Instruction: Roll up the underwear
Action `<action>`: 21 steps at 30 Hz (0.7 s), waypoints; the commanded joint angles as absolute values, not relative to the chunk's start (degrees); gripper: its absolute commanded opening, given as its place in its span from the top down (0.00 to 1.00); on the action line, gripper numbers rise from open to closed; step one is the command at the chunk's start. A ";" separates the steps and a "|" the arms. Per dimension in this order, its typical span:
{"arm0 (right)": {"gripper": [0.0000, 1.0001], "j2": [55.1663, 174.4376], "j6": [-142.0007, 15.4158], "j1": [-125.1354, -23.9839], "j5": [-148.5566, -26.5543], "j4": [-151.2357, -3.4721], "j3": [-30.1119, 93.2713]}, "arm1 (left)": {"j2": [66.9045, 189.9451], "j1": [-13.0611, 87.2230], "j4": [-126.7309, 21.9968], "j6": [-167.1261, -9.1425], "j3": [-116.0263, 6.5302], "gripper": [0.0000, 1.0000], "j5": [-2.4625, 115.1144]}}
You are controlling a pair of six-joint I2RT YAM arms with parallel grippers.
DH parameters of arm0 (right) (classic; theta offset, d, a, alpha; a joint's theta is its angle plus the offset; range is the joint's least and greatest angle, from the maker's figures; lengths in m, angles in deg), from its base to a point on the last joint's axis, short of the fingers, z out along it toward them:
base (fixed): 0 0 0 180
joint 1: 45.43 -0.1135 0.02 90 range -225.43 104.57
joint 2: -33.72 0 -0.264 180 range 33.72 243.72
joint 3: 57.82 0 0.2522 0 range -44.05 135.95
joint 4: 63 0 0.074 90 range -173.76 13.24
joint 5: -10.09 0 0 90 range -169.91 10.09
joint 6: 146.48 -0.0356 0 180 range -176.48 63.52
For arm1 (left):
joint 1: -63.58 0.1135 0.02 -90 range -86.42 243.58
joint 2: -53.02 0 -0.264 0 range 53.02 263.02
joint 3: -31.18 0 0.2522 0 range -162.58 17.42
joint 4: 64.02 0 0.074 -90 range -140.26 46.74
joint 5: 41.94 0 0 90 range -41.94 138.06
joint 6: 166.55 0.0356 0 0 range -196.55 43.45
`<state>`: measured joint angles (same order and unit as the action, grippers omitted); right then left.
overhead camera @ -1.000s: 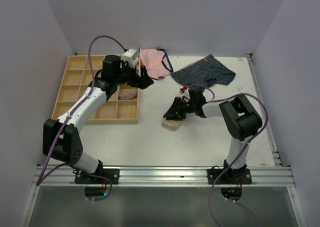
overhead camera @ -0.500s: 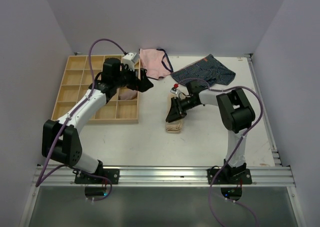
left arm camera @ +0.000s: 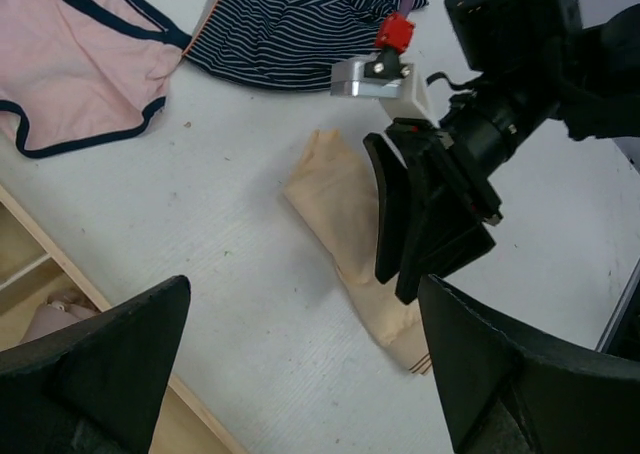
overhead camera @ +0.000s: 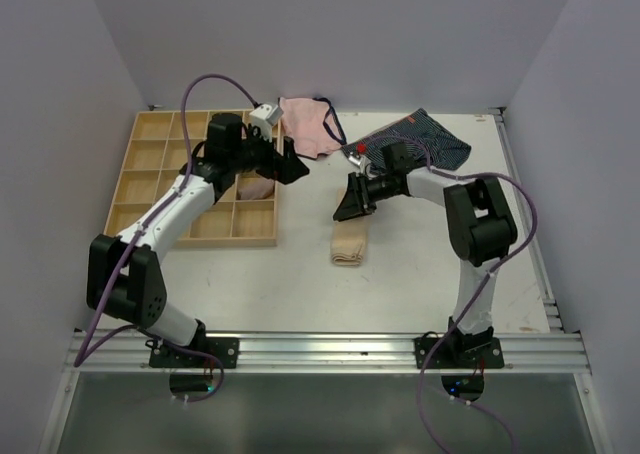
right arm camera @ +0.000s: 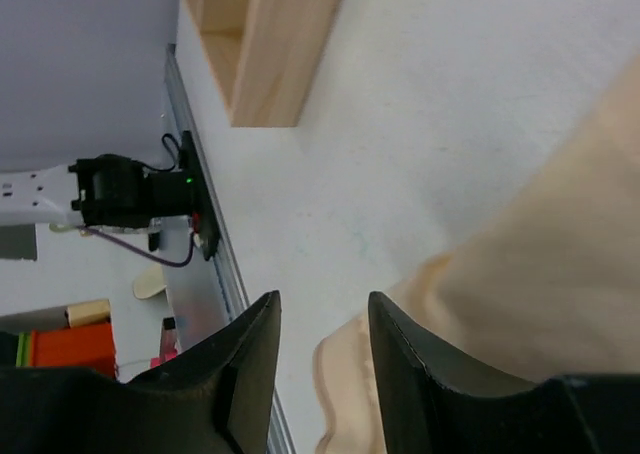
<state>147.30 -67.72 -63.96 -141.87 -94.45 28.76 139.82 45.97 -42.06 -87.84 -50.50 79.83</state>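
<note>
Here's the underwear (overhead camera: pixel 348 246), the plain peach-beige piece, lying on the bench (overhead camera: pixel 400 294) as a long narrow strip running near to far, just right of the wooden tray's (overhead camera: pixel 160 174) near right corner. Its far end sits right under the right gripper (overhead camera: pixel 350 206), which points mostly sideways over it. From the left wrist view, that right gripper (left arm camera: pixel 400 274) has its two dark fingers close together with a thin slit between them, and the cloth (left arm camera: pixel 335 199) shows mainly to their left and beneath them. The right wrist view shows bare bench and a curl of peach fabric (right arm camera: pixel 540 254) through the gap: narrowly parted, nothing visibly pinched.

Over to the left gripper (overhead camera: pixel 292 164): spread wide, hovering above the bench at the tray's far right corner, well apart from the underwear. Far behind lie the pink pair with dark trim (overhead camera: pixel 305 126) and the navy striped pair (overhead camera: pixel 425 144). A pinkish cloth (overhead camera: pixel 256 188) sits in one tray compartment.
</note>
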 commanded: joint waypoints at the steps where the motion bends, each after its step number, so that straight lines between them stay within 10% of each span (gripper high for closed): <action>1: 0.56 154.38 -74.48 -62.58 -140.47 -86.00 30.30 | 142.13 46.44 -41.66 -82.80 -56.66 0.00 79.54; 21: 0.55 157.36 -79.59 -59.67 -143.37 -88.36 42.69 | 147.41 46.35 -30.67 -70.06 -64.66 0.00 81.12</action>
